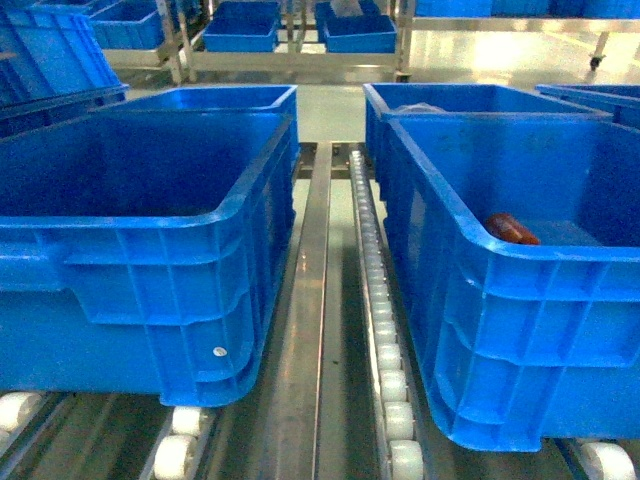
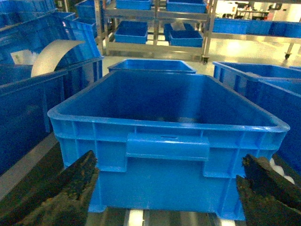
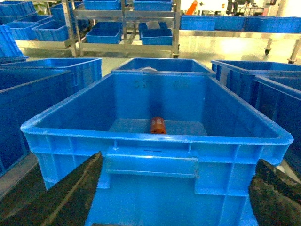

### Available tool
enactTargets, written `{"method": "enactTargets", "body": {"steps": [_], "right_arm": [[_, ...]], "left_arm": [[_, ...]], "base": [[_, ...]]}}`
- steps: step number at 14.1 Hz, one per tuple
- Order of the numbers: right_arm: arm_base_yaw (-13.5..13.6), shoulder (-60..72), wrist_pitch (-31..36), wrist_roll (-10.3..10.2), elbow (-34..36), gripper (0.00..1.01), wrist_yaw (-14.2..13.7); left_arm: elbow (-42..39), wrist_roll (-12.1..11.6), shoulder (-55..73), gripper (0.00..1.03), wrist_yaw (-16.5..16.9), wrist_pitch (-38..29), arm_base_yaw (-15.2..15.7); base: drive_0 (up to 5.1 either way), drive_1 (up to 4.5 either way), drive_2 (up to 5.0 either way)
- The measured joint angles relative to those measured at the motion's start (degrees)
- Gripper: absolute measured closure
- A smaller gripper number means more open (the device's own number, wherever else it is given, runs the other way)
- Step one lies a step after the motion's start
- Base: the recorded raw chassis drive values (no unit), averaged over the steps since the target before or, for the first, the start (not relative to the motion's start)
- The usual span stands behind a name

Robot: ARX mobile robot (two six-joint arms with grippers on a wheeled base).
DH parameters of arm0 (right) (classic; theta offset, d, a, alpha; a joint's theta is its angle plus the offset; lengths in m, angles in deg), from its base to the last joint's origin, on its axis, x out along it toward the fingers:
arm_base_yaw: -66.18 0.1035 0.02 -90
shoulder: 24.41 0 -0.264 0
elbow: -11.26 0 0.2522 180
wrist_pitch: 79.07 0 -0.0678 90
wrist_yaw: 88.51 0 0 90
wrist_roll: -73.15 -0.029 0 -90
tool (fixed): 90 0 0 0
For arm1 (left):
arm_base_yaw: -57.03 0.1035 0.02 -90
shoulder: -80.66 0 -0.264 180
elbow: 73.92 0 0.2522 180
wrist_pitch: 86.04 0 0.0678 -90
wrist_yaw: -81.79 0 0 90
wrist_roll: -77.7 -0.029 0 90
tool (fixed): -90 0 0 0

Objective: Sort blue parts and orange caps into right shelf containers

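While both tools are hanging spread wide and holding nothing — the left tool (image 2: 167,188) before the left bin (image 2: 168,147), the right tool (image 3: 176,190) before the right bin (image 3: 151,160) — one orange cap (image 3: 157,125) is lying on that right bin's floor, near its far wall

I stand on a warehouse or factory sorting floor, where large blue plastic bins (image 1: 150,250) ride white conveyor rollers (image 1: 385,340) between steel rails (image 1: 310,300), and metal racks (image 2: 155,28) stacked with more blue bins line the glossy, brightly lit floor (image 3: 225,47) behind them.
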Motion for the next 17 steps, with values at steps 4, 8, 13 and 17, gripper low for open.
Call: {"method": "enactTargets", "body": {"steps": [4,8,13,17], "right_arm": [[0.0,0.0,0.0,0.0,0.0,0.03,0.0],[0.0,0.0,0.0,0.0,0.0,0.03,0.0],[0.0,0.0,0.0,0.0,0.0,0.03,0.0],[0.0,0.0,0.0,0.0,0.0,0.03,0.0]], "left_arm": [[0.0,-0.2,0.0,0.05,0.0,0.0,0.0],[0.0,-0.2,0.0,0.05,0.0,0.0,0.0],[0.0,-0.2,0.0,0.05,0.0,0.0,0.0],[0.0,-0.2,0.0,0.05,0.0,0.0,0.0]], "base": [[0.0,0.0,0.0],[0.0,0.0,0.0],[0.0,0.0,0.0],[0.0,0.0,0.0]]}}
